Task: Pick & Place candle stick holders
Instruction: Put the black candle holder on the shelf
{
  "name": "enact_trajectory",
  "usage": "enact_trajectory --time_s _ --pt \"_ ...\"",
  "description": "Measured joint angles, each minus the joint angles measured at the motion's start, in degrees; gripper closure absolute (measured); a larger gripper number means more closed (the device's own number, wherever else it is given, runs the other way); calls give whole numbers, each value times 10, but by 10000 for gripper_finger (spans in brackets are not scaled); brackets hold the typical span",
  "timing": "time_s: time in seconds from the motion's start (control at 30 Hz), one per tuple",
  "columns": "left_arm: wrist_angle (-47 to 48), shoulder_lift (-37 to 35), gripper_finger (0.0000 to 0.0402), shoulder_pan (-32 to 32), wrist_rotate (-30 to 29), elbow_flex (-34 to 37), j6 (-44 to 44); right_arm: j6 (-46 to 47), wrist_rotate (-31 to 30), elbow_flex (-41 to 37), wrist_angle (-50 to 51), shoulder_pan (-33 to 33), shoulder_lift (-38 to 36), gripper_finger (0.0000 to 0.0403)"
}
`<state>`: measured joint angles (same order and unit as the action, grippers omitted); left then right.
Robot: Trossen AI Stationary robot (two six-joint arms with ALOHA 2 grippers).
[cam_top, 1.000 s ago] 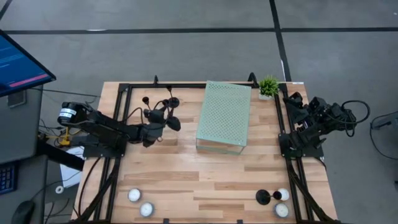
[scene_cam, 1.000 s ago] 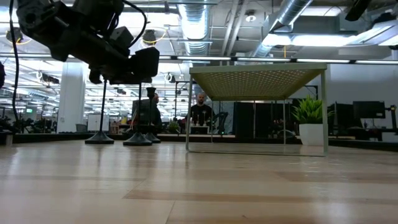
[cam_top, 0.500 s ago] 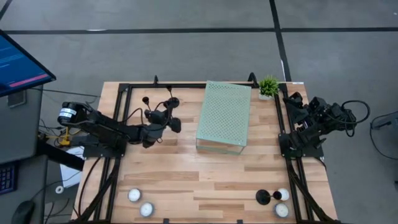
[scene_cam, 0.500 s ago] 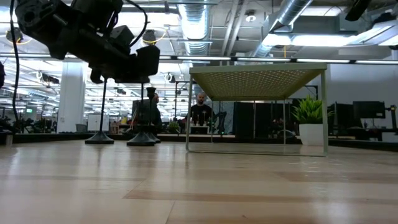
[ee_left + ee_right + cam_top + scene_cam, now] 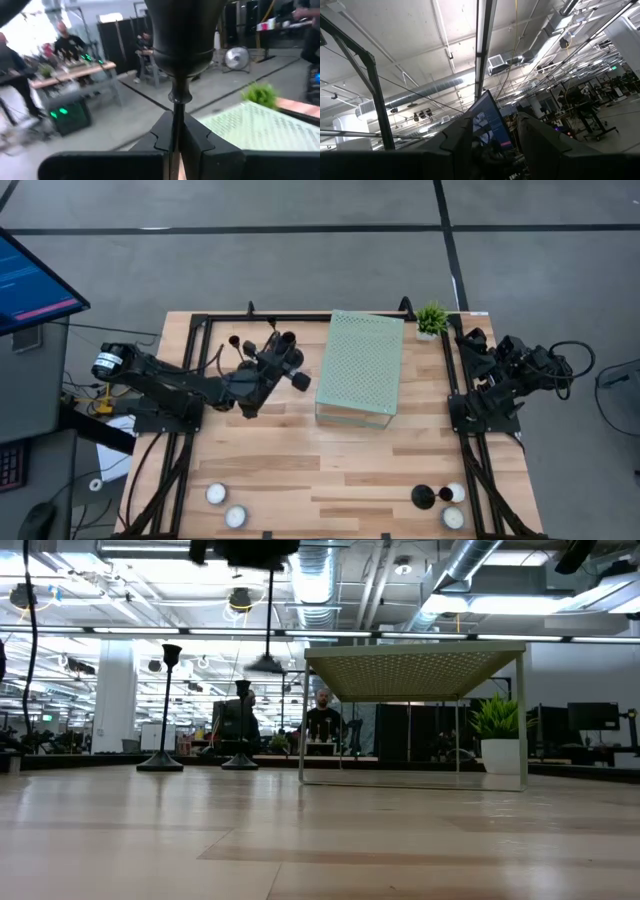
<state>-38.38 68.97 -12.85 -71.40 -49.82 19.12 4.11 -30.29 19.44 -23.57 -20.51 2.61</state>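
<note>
My left gripper (image 5: pixel 277 366) is high above the table's far left part, shut on a black candle stick holder (image 5: pixel 268 630). The holder's cup (image 5: pixel 184 30) stands above the fingers and its disc base (image 5: pixel 265 665) hangs in the air. Two more black holders stand on their disc bases on the table behind it, a tall one (image 5: pixel 168 705) and a short one (image 5: pixel 241 730). A fourth holder (image 5: pixel 423 497) stands near the front right. My right gripper (image 5: pixel 495 137) is open, points up at the ceiling and rests at the table's right edge (image 5: pixel 500 380). My left gripper pinches the holder's thin stem (image 5: pixel 175 107) just under the cup, between its two fingers (image 5: pixel 200 137). The fingers come roughly level from the table's left and lie across the stem. The holder hangs upright, its base lifted clear of the table.
A pale green perforated riser (image 5: pixel 360 365) stands at the middle far side, right of the held holder. A small green potted plant (image 5: pixel 432 318) is at the far right. White tealights lie at the front left (image 5: pixel 215 494) and front right (image 5: pixel 455 492).
My left gripper has gone up and a little toward the green riser with the candle stick holder. The holder's base stood on the table by the other two holders and now hangs clear, well above it, still upright.
</note>
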Motion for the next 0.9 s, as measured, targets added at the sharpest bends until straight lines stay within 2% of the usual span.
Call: enact_trajectory --time_s 0.13,0.3,0.4,0.6,0.7,0.9 --pt "0 0 389 0 8 -55 59 0 0 0 0 0 0 255" --pt "3 0 389 20 89 -97 57 0 0 0 0 0 0 255" --pt "41 2 389 45 158 -122 9 0 0 0 0 0 0 255" --pt "199 18 389 118 325 -190 -138 5 0 0 0 0 0 255" --pt "222 47 389 155 404 -217 -175 9 0 0 0 0 0 255" --pt "232 114 389 213 510 -271 -204 22 0 0 -1 0 0 255"
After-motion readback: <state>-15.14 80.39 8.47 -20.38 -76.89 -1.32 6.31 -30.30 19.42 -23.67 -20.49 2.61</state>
